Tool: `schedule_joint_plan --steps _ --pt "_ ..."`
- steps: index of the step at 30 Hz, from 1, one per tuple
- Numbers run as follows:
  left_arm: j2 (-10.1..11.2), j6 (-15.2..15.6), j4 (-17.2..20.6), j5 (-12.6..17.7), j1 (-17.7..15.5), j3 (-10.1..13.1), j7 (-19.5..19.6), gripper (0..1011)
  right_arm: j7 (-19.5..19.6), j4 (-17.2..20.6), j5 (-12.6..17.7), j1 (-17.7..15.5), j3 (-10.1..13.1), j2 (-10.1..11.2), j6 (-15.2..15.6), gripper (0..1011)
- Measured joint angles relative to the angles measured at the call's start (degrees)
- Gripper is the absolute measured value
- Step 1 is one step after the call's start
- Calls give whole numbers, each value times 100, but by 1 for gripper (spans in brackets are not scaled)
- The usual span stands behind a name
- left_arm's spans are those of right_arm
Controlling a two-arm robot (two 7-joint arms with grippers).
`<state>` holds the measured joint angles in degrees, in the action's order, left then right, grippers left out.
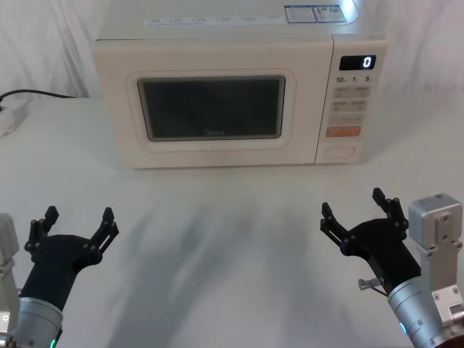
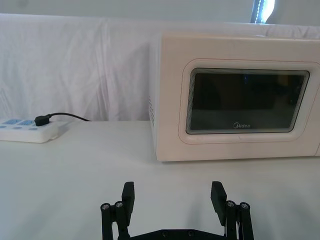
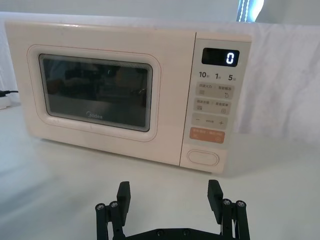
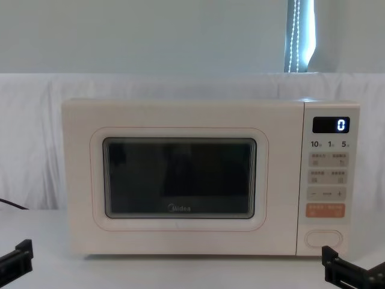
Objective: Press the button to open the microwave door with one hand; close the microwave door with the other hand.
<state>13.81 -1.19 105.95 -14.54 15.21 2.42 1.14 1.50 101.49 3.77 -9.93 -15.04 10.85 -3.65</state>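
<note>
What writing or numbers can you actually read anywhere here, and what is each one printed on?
"Midea": on the microwave door, low on its window.
"0": lit on the digital display of the control panel.
"10", "1", "5": in a row under that display.
Small print on the square keys, the orange key and the stickers on top: too small to read.

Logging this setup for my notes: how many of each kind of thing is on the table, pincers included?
Microwave: 1
Power strip: 1
Pincers: 2, left pincer and right pincer, both open, short of the microwave
Total: 4
</note>
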Motion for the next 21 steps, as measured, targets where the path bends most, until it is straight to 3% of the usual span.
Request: schedule_joint_plan --steps 21 --pt "0 0 0 0 0 0 0 1001 0 0 0 0 0 0 0 1002"
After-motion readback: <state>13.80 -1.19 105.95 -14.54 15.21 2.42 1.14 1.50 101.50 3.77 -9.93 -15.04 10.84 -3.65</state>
